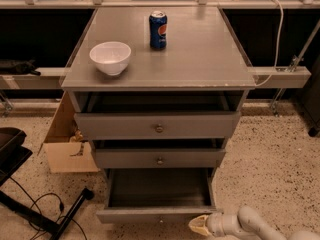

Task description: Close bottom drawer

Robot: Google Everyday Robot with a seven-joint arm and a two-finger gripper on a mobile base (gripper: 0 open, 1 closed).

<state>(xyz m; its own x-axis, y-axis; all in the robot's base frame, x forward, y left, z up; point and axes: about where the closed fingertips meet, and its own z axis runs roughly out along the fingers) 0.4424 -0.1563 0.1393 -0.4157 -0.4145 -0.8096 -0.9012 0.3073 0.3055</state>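
One open bottom drawer [159, 215] just left of my pincer [200, 225] shows its plain grey floor; my pincer is shut

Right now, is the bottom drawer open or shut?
Open: the grey wooden bottom drawer juts far out, inside exposed; the gripper sits at its front panel's right end.

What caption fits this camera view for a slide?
Gripper by the front right corner of the open bottom drawer; bowl and can on top.
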